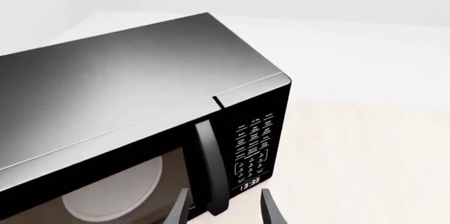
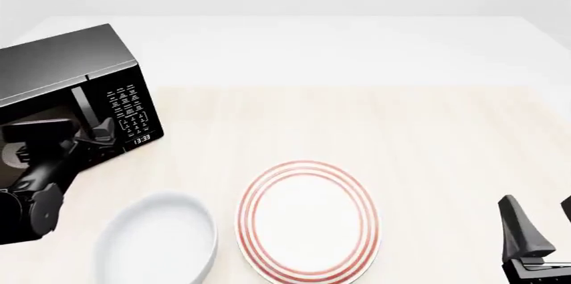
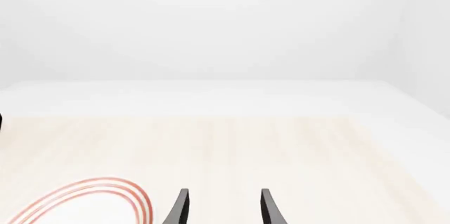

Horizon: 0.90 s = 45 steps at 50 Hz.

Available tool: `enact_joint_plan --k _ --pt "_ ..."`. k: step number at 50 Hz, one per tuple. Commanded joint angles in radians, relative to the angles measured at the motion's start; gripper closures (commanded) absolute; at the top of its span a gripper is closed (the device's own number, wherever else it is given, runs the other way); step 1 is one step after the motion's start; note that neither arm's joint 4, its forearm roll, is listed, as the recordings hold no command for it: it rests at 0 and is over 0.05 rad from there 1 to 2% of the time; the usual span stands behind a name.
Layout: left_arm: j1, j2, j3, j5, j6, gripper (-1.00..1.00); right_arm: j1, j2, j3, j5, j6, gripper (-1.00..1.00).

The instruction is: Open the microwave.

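Three containers sit on the pale table (image 2: 428, 130). Largest, the microwave (image 2: 63, 70) stands at the far left, door closed, a white turntable plate (image 1: 116, 192) visible through its window; its handle (image 1: 209, 168) runs beside the keypad (image 1: 253, 147), clock reading 13:33. Next, a red-ringed plate (image 2: 308, 220) lies near centre, nothing on it. Beside it, a white bowl (image 2: 160, 237) holds nothing. The left gripper (image 1: 225, 208) is spread around the handle's lower end without touching. The right gripper (image 3: 221, 208) is spread, holding nothing.

Both grippers — left (image 1: 225, 205), right (image 3: 222, 206) — agape
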Motion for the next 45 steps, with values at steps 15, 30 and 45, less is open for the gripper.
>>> enact_joint_plan --k 15,30,45 --pt "0.004 0.154 -0.065 -0.060 -0.031 -1.00 0.000 0.000 0.000 0.000 0.000 -1.00" --pt "-0.003 0.220 -0.112 -0.041 -0.061 -1.00 0.000 0.000 0.000 0.000 0.000 -1.00" --pt "-0.009 0.238 -0.136 -0.027 -0.063 -1.00 0.000 0.000 0.000 0.000 0.000 -1.00"
